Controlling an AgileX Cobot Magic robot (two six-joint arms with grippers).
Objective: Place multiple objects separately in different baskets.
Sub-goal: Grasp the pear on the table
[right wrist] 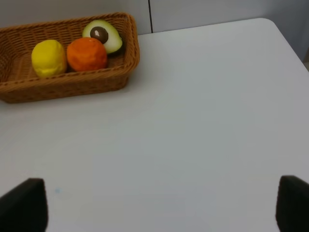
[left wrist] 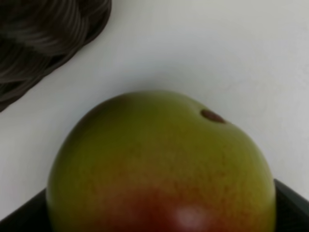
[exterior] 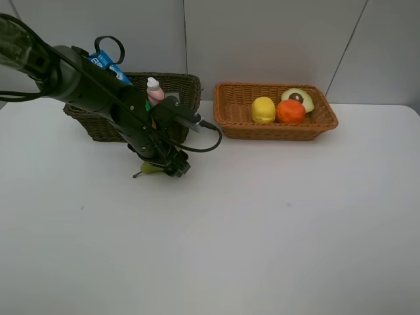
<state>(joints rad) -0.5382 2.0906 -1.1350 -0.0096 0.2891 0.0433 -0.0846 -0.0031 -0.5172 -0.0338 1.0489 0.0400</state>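
Left gripper (exterior: pixel 157 167): spread wide around the pear (left wrist: pixel 161 164), not yet pinching; its black tips flank the fruit on the white table (exterior: pixel 262 230). The pear is smooth, rounded, green blushing red, lying at 5 o'clock of the dark basket (exterior: pixel 177 85), just beside its coarse weave. The tall pink bottle (exterior: pixel 155 90) stands in that basket.

Right gripper (right wrist: pixel 159 208): spread, holding nothing.

The tan basket (exterior: pixel 236 121), at 3 o'clock of the dark one, holds 3 items: lemon (exterior: pixel 263 109), orange (exterior: pixel 290 111), avocado half (exterior: pixel 298 98).
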